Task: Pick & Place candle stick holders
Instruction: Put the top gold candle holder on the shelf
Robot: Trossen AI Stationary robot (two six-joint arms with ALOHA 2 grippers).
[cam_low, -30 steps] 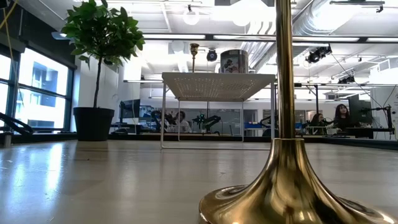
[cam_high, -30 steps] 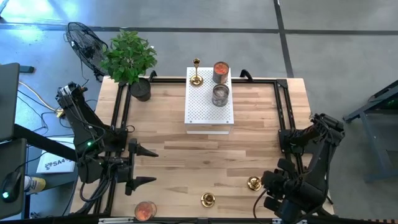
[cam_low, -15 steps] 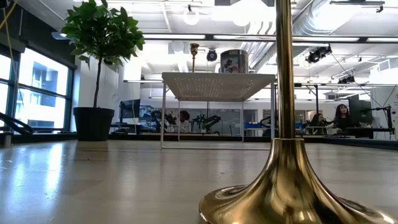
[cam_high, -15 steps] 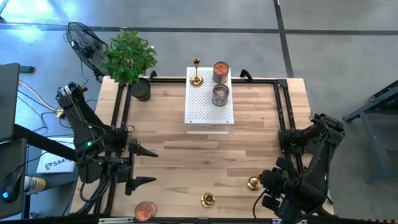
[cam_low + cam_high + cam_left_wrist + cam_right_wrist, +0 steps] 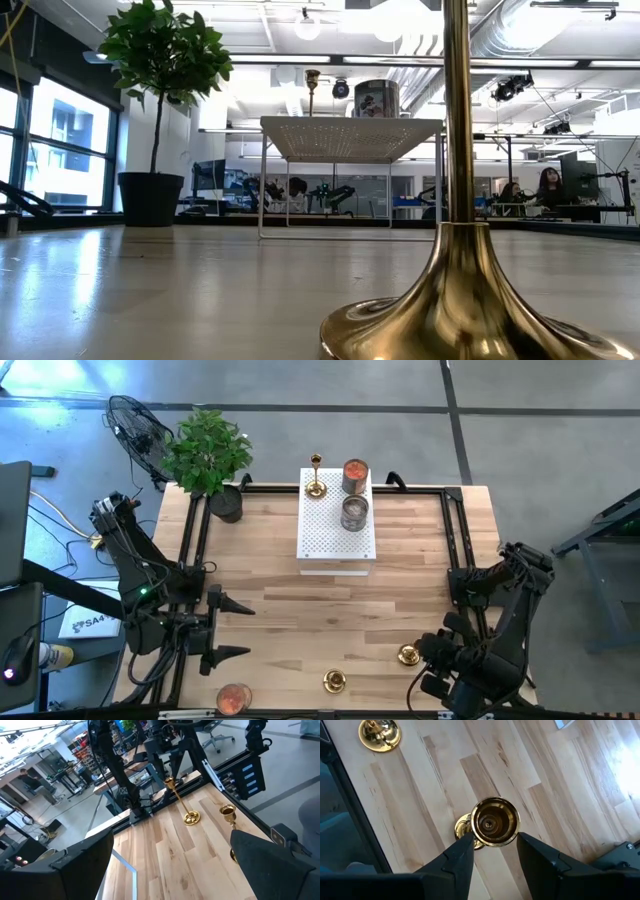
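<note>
Three gold candle stick holders show. One stands on its base on the white perforated block. Another stands on the table near the front edge and looms close in the low view. The third is at the front right, with my right gripper part open at its top. My left gripper waits open over the table's left side, nothing between its fingers. My right gripper reaches for the holder's cup top with its two fingertips apart, coming steeply from above. The holder stands upright, its base on the table.
Two cans stand on the white block beside the holder. A potted plant is at the far left corner. A round tin lies at the front left. Bare wood stretches across the table's middle.
</note>
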